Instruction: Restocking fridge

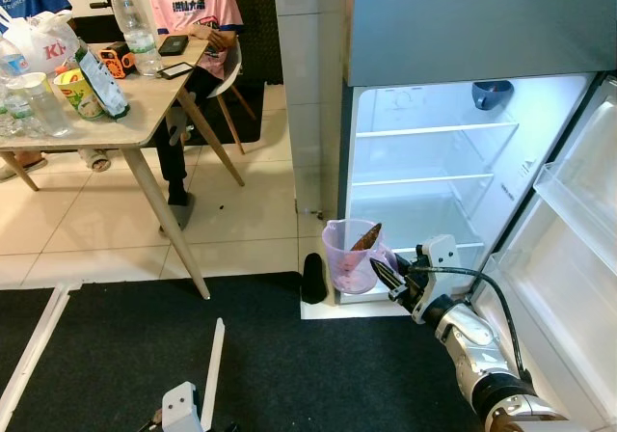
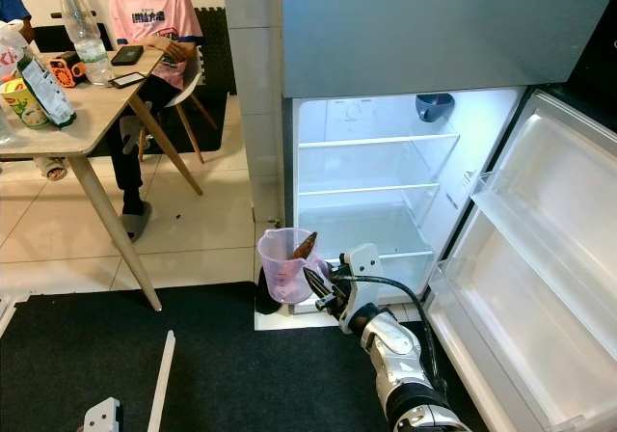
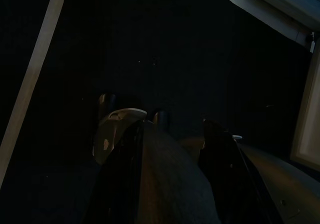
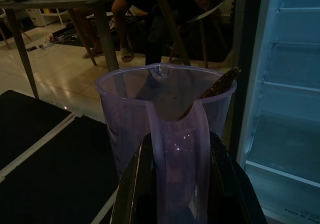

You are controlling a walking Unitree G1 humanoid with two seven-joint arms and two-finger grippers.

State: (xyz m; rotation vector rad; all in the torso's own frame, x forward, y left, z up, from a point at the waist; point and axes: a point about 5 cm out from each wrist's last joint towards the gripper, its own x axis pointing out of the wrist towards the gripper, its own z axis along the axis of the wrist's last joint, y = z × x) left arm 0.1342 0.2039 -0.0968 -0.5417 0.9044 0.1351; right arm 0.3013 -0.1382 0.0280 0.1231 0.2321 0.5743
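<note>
A clear purple plastic jug with a brown stick-like thing inside hangs just in front of the open fridge, near its lower left corner. My right gripper is shut on the jug's handle; in the right wrist view both black fingers flank it. The fridge's lit shelves are bare except for a blue bowl at the top right. My left arm hangs idle over the dark mat.
The fridge door stands open on the right, its door bins bare. A wooden table with bottles and cups stands at the left, with a person in a pink shirt seated behind it. A dark mat covers the near floor.
</note>
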